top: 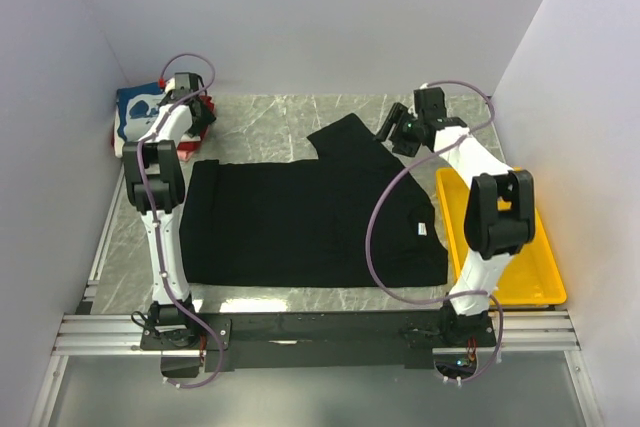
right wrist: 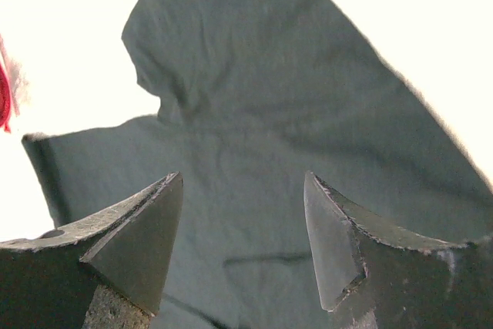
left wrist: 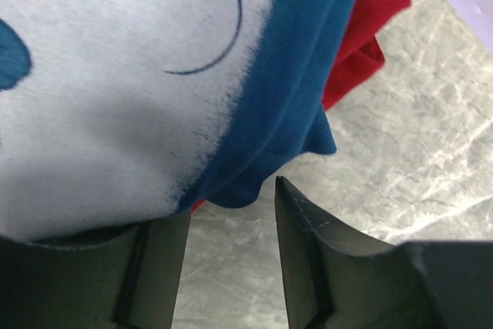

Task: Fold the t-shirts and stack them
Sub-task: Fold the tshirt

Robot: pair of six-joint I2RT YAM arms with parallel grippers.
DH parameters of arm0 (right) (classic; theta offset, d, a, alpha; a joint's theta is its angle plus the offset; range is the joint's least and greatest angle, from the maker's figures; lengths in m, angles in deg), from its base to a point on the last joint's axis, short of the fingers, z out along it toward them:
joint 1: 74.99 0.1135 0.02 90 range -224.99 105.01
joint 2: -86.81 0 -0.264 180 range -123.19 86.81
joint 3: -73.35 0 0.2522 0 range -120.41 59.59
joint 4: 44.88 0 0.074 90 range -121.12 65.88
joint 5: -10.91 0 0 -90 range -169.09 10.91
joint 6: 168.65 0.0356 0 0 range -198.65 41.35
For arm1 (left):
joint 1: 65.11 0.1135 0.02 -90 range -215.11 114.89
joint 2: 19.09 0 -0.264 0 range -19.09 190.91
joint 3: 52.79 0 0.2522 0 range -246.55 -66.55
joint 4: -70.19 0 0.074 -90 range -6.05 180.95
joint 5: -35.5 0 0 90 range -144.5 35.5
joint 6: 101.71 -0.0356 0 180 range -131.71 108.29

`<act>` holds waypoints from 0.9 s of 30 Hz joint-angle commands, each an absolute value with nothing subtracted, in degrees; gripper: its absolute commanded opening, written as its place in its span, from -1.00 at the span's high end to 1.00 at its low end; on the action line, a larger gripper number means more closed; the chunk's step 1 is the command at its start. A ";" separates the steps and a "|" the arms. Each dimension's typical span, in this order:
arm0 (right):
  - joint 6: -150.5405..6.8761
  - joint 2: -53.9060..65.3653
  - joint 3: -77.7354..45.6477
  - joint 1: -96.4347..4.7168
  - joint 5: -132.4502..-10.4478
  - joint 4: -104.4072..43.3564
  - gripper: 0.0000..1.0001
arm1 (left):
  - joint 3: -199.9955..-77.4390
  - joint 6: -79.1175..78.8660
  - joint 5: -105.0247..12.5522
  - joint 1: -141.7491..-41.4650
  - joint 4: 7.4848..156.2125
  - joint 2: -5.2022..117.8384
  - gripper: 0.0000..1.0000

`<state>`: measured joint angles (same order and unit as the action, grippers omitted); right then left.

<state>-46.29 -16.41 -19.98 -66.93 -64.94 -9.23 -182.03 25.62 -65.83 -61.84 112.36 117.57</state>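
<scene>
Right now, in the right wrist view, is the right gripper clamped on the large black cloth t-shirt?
No, the right gripper stands open, its fingers apart above the black t-shirt, no cloth pinched between them.

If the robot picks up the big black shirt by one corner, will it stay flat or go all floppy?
Probably floppy: the black shirt lies limp with soft wrinkles and a sleeve skewed sideways. It would likely drape and drag, not lift flat. Pushed, it would probably bunch up.

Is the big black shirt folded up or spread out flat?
Spread out. The black shirt lies flat across the table, one sleeve sticking out at the far side, far wider than the folded blue shirt.
</scene>
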 commanded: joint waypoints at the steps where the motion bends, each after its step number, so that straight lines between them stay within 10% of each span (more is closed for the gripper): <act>1: -49.46 -20.49 -26.62 -67.16 -66.96 -11.52 -0.41 | -179.76 23.28 -63.91 -61.42 107.51 112.93 -0.05; 14: -51.93 -48.97 -65.63 -67.34 -76.28 4.82 -0.29 | -172.64 22.22 -58.28 -64.75 105.75 100.19 -0.14; 27: -51.40 -51.00 -60.20 -64.62 -76.37 4.74 -0.15 | -162.28 25.82 -68.99 -67.48 109.18 89.99 -0.09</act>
<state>-51.05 -52.10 -60.63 -66.34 -75.08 4.74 -164.46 24.41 -63.97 -68.00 108.64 94.43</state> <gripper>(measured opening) 0.576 0.550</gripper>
